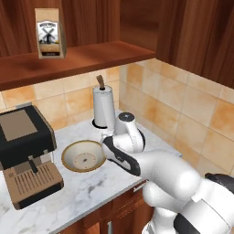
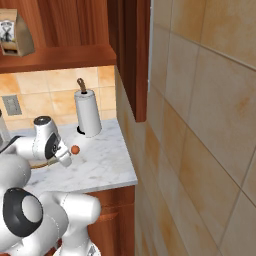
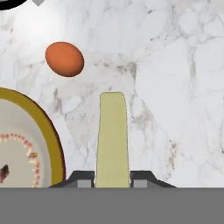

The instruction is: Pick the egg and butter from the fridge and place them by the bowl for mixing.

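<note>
My gripper point(image 3: 112, 180) is clamped on the butter point(image 3: 113, 140), its near end hidden between my fingertips point(image 3: 83, 179), over the marble counter point(image 3: 175, 87). The egg point(image 3: 64, 59) lies on the counter beside the bowl point(image 3: 41, 131), which is cut off at the frame edge. My arm hides part of the bowl's rim in the left base view.

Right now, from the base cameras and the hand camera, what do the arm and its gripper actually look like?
The arm is made of glossy white rounded shells with dark grey to black bands and caps at the joints. No cables show. The gripper ends in two small dark finger tips with lighter grey faces, squared off and low, as seen in the hand view.
</note>
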